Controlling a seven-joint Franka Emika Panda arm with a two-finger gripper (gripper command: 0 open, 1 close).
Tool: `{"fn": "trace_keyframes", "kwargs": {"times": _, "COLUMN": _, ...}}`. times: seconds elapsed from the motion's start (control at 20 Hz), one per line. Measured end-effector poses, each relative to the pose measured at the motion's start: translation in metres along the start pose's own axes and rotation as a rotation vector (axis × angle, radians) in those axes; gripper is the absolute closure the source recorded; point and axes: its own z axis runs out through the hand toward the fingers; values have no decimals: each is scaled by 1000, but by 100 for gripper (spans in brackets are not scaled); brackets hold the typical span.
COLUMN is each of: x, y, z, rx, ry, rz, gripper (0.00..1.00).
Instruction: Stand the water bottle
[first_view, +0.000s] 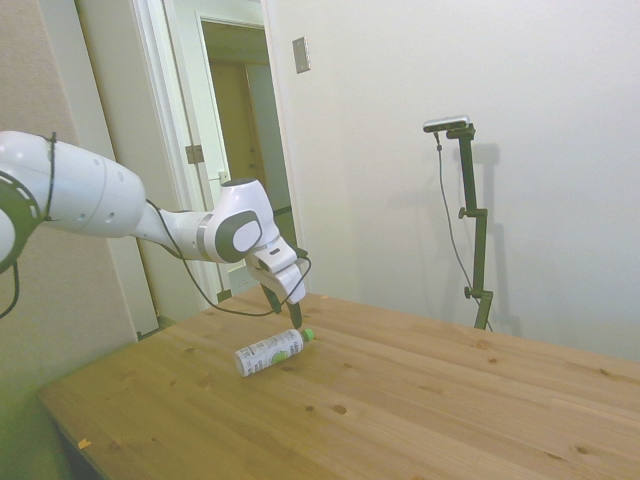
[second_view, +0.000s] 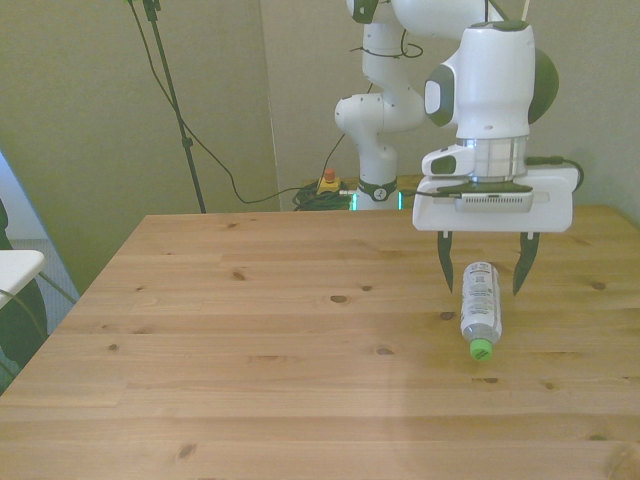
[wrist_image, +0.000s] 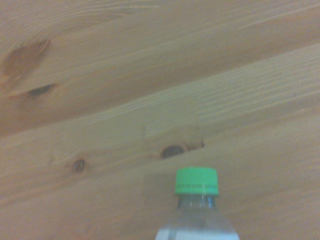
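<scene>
- The water bottle (second_view: 481, 305) is seen lying on its side on the wooden table (second_view: 250, 330), toward the front view's right.
- Its green cap (second_view: 482, 351) is pointed toward the near edge of the table in the front view, while its base is turned toward the far edge.
- A white label with green print is wrapped around the body of the bottle (first_view: 268, 353); in the side view the cap (first_view: 308, 335) is shown at the end nearer the wall.
- The gripper (second_view: 481, 272) is held over the cap end of the bottle, with its two dark fingers (second_view: 445, 262) spread wide apart.
- One finger is placed on each side of the bottle, and a gap is left between each finger and the plastic; no contact can be made out.
- In the side view the gripper (first_view: 290, 310) is tilted, and its fingertips are still above the bottle, near the cap end.
- In the wrist view the green cap (wrist_image: 196, 181) and the clear neck below it are seen against bare wood grain marked with knots.
</scene>
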Motion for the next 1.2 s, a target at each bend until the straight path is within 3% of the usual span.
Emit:
{"fn": "trace_keyframes", "kwargs": {"times": 0.45, "x": 8, "y": -22, "z": 67, "rx": -67, "ry": 1, "rz": 22, "gripper": 0}}
{"fn": "trace_keyframes", "kwargs": {"times": 0.5, "x": 5, "y": -23, "z": 72, "rx": -73, "ry": -1, "rz": 18, "gripper": 100}}
{"fn": "trace_keyframes", "kwargs": {"times": 1.2, "x": 2, "y": -21, "z": 80, "rx": -89, "ry": 3, "rz": 18, "gripper": 100}}
